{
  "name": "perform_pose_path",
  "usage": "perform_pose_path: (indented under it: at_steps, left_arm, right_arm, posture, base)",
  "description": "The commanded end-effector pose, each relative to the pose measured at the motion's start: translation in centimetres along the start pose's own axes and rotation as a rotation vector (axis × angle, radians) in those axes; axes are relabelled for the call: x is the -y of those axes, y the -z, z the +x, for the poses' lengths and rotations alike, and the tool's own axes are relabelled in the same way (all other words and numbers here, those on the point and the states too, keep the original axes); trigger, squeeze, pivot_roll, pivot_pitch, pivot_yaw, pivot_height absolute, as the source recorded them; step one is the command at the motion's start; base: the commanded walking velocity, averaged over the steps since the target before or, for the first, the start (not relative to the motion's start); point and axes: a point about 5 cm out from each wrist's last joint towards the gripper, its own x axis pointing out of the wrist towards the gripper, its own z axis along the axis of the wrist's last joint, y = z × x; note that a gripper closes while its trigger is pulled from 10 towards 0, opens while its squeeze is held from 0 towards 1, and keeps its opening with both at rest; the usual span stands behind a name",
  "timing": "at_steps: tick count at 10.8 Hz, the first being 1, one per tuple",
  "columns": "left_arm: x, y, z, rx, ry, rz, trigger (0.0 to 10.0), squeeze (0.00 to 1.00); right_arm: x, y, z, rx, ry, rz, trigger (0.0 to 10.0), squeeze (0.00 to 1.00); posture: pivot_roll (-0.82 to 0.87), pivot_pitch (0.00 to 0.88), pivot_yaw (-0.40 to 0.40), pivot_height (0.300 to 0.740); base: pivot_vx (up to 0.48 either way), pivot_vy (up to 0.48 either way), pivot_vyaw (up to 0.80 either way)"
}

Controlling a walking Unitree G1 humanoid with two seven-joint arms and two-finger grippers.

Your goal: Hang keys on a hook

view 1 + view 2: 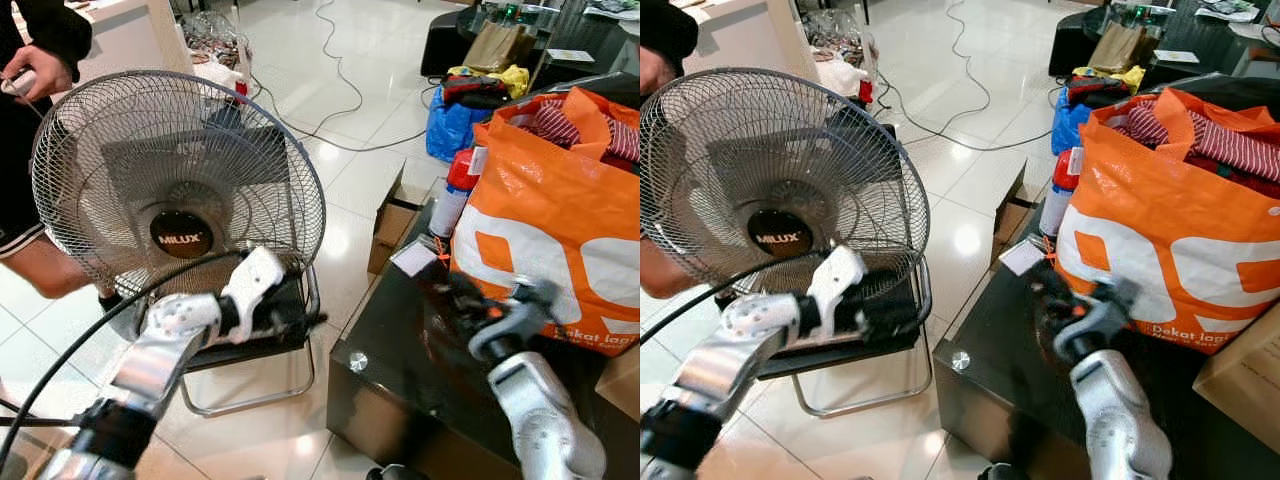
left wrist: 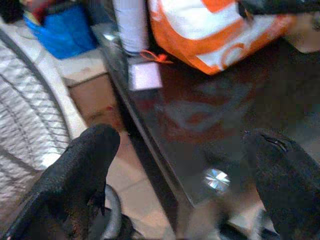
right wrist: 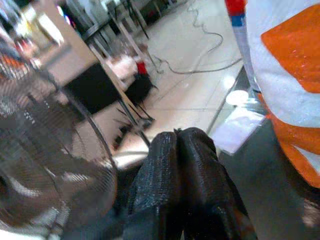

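A white tag [image 1: 413,257] on an orange string lies at the far-left edge of the glossy black table [image 1: 400,380], beside a spray can; in the left wrist view the tag [image 2: 145,76] is blurred, and I cannot make out keys on it. My right gripper [image 1: 443,287] hovers over the table just in front of the tag and to its right, and the right wrist view shows its fingers [image 3: 172,170] pressed together with nothing visible between them. My left gripper [image 1: 300,318] is out in front of the fan, left of the table edge, with its fingers [image 2: 75,170] spread wide apart.
A large standing fan [image 1: 175,185] on a metal-framed chair stands at the left. An orange bag [image 1: 555,230] of clothes and a spray can [image 1: 455,195] stand on the table. A cardboard box [image 1: 392,225], a blue bag [image 1: 450,125] and cables lie on the floor. A person [image 1: 35,60] stands far left.
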Motion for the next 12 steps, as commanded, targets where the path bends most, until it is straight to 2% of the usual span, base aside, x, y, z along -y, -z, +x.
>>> perform_pose_path:
  at_steps: [1, 2, 3, 5, 6, 7, 8, 9, 10, 12]
  left_arm:
    - [-0.7, -0.1, -0.3, 0.011, -0.055, 0.013, 10.0, 0.0]
    - [-1.1, -0.1, -0.3, 0.035, -0.14, 0.003, 10.0, 0.0]
    - [-1.2, -0.1, -0.2, 0.042, -0.178, 0.001, 10.0, 0.0]
    - [-1.2, 0.1, 0.0, 0.037, -0.192, 0.012, 10.0, 0.0]
    - [-1.1, 0.3, 0.0, 0.02, -0.178, 0.033, 10.0, 0.0]
    - [-0.8, 0.7, -0.1, -0.003, -0.152, 0.037, 10.0, 0.0]
    - [0.0, 1.6, -0.6, -0.064, -0.055, 0.032, 10.0, 0.0]
    - [0.4, 2.1, -0.9, -0.098, -0.002, 0.025, 10.0, 0.0]
    - [0.7, 2.5, -1.4, -0.132, 0.055, 0.026, 10.0, 0.0]
    - [0.9, 2.5, -1.6, -0.139, 0.075, 0.024, 10.0, 0.0]
  right_arm:
    - [0.4, 0.2, -0.2, -0.008, 0.037, -0.045, 0.0, 0.0]
    - [0.2, 0.1, -0.3, 0.006, 0.05, -0.073, 0.0, 0.0]
    - [-0.2, 0.0, -0.3, 0.017, 0.041, -0.073, 0.0, 0.0]
    - [-0.2, 0.6, 0.1, -0.026, 0.047, -0.13, 0.0, 0.0]
    - [0.4, 1.5, 0.4, -0.093, 0.087, -0.197, 2.1, 0.0]
    - [1.2, 2.9, 0.8, -0.169, 0.134, -0.223, 2.9, 0.0]
    - [1.8, 5.0, 1.4, -0.257, 0.165, -0.245, 3.3, 0.0]
    - [2.3, 5.7, 1.6, -0.288, 0.188, -0.275, 4.2, 0.0]
    - [3.1, 6.0, 1.7, -0.324, 0.234, -0.351, 10.0, 0.0]
    - [3.9, 6.0, 1.6, -0.345, 0.26, -0.412, 10.0, 0.0]
  posture:
    - [-0.09, 0.0, 0.049, 0.74]
    - [-0.09, 0.0, 0.05, 0.74]
    - [-0.09, 0.0, 0.048, 0.74]
    - [-0.08, 0.0, 0.048, 0.74]
    - [-0.09, 0.0, 0.048, 0.74]
    - [-0.08, 0.0, 0.043, 0.74]
    - [-0.07, 0.0, 0.028, 0.74]
    - [-0.06, 0.0, 0.022, 0.74]
    - [-0.06, 0.0, 0.016, 0.74]
    - [-0.06, 0.0, 0.019, 0.74]
  base:
    - [0.0, 0.0, 0.0]
    - [0.0, 0.0, 0.0]
    - [0.0, 0.0, 0.0]
    - [0.0, 0.0, 0.0]
    - [0.0, 0.0, 0.0]
    - [0.0, 0.0, 0.0]
    - [0.0, 0.0, 0.0]
    - [0.0, 0.0, 0.0]
    - [0.0, 0.0, 0.0]
    - [0.0, 0.0, 0.0]
